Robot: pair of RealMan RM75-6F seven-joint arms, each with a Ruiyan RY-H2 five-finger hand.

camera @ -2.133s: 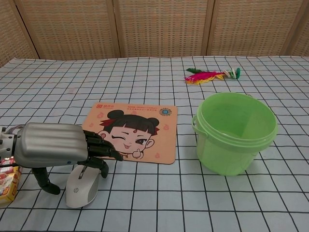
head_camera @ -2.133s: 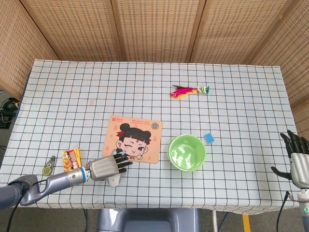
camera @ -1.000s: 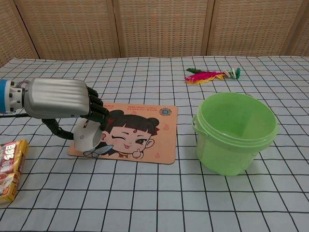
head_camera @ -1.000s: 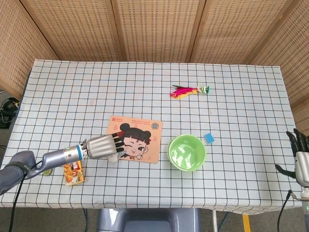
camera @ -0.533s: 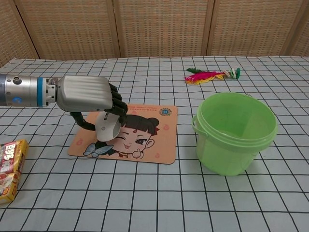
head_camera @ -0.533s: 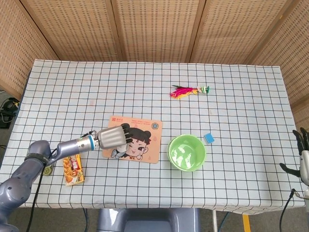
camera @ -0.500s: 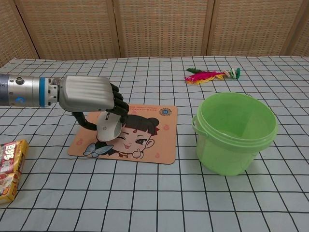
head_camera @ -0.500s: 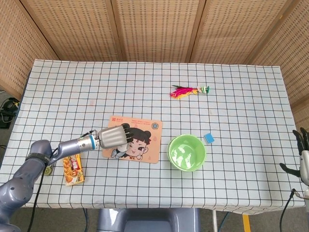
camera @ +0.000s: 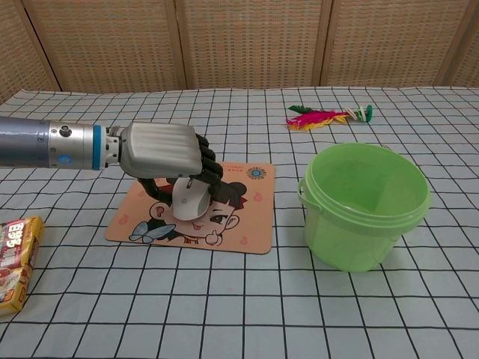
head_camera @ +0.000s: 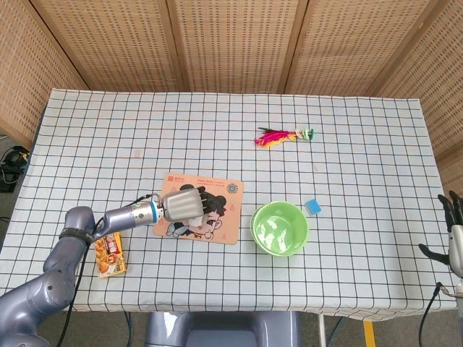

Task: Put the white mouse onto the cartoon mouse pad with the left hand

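My left hand (camera: 166,161) grips the white mouse (camera: 188,200) from above, fingers curled round its sides. The mouse is over the middle of the cartoon mouse pad (camera: 239,224), low above its printed face or just touching it; I cannot tell which. In the head view the same left hand (head_camera: 186,204) covers the mouse and sits over the pad (head_camera: 224,224). My right hand (head_camera: 453,235) shows at the far right edge of the head view, off the table, fingers spread and holding nothing.
A green bucket (camera: 364,213) stands right of the pad, also seen from above as the bucket (head_camera: 279,228). A snack packet (camera: 13,258) lies at the left front. A feather shuttlecock (camera: 322,117) lies at the back, a small blue block (head_camera: 313,207) beside the bucket.
The left hand lifted the mouse from the table's front edge and carried it away from me and to the right onto the pad's middle. The right hand moved further out of view.
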